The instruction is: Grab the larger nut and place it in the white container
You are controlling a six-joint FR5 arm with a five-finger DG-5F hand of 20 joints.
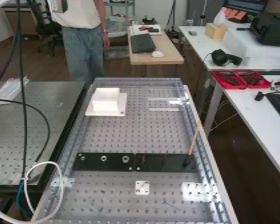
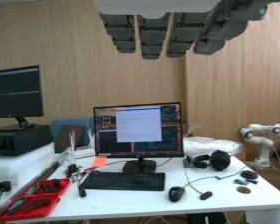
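Preferably pinch by opposite outer sides the larger nut [image 1: 104, 158], likely rigid, light and slippery, resting on the black bar [image 1: 115, 165] at seven o'clock in the high view, with the hand [image 2: 152, 36] straight-fingered and slightly spread.

In the high view, the bar [image 1: 165, 162] lies across the surface [image 1: 124, 200]. On its left half, from left to right, stand the smaller nut [image 1: 82, 158], the larger nut [image 1: 104, 158] and the bearing [image 1: 125, 159]; a stick [image 1: 194, 140] rises tilted at its right end. Behind the bar, toward the surface's far left, sits the container [image 1: 107, 102]. Before the bar lies a plate [image 1: 142, 188]. Right of the surface is a desk [image 1: 254, 115] with trays [image 1: 234, 79] on it, headphones [image 1: 224, 58] behind them.
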